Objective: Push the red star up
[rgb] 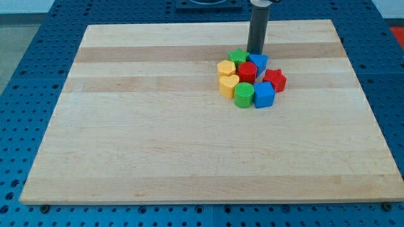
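Tip (255, 53) parked at cluster's top edge, wrong side for pushing up; must circle below. No claw fitted, nothing held.

A plain, dark grey cylindrical rod (257, 28) is showing a smooth matte surface free of visible markings, widening into a lighter collar at the view's top, its blunt lower end, my tip (255, 53), looking flat-cut.

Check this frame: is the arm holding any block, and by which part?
Nothing is held. The arm ends in a plain rod; my tip stands at the top edge of the cluster, by the green block and blue block, apart from the red star.
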{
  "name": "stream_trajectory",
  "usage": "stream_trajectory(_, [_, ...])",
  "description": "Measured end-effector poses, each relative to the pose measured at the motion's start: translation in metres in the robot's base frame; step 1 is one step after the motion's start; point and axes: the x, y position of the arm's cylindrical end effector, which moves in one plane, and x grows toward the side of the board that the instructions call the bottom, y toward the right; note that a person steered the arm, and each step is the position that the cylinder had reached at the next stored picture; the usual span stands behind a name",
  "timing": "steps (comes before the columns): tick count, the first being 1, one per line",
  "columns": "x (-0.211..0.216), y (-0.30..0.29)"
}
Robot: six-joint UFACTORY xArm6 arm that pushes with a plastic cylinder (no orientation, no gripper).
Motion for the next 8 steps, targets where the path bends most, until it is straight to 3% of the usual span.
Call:
stream_trajectory(4, [0.012,0.057])
stream_trajectory(6, [0.064,0.086])
stream_trajectory(8, [0.109,0.079])
